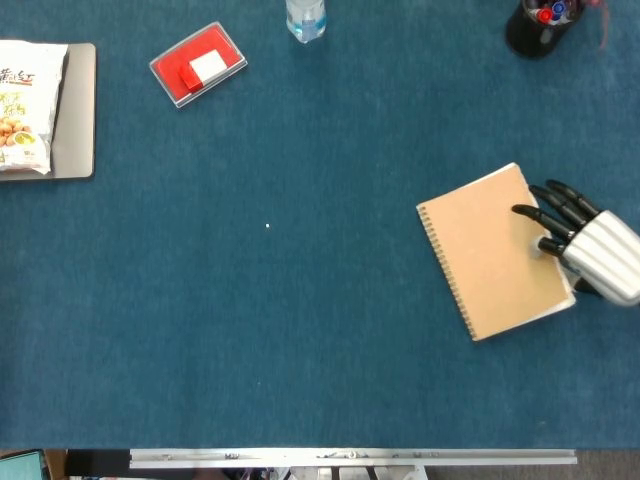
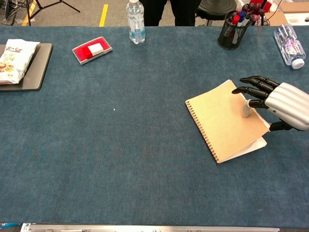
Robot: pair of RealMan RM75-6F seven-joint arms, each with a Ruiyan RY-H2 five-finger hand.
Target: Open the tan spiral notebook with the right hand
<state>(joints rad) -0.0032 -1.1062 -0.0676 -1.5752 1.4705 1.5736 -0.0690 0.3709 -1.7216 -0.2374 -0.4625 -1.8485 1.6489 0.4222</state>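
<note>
Lifting at the free edge, my right hand (image 2: 285, 104) has the notebook's (image 2: 224, 121) cover partly raised. Notebook: tan, plain cover, spiral binding along its left edge, lying at an angle on the right part of the blue table (image 2: 145, 145). Chest view shows the cover peeled up on the right side, with the white pages exposed beneath it at the lower right corner; the spiral side lies flat on the table. Head view shows the same notebook (image 1: 495, 252) as a tilted tan rectangle, and the gap under the cover is hard to make out from above.

Right hand (image 1: 590, 250): at the notebook's right edge, palm shell silver, fingers (image 2: 253, 87) dark. Fingers are extended and spread slightly over the upper right part of the cover. One pale fingertip (image 2: 246, 110) points down and presses on the cover's top face. Whether the thumb is under the cover edge I cannot tell; a dark part shows just beyond the right edge, below the palm. So the hand touches the cover, and the raised edge suggests a pinch, but the grip itself is hidden.

Left hand: in neither view.

Elsewhere on the table: red box (image 2: 92, 50) far left rear, bottle (image 2: 136, 19) at rear centre, pen cup (image 2: 231, 31) at rear right, snack bag (image 2: 13, 55) on a grey tray (image 2: 38, 72) at the far left.
</note>
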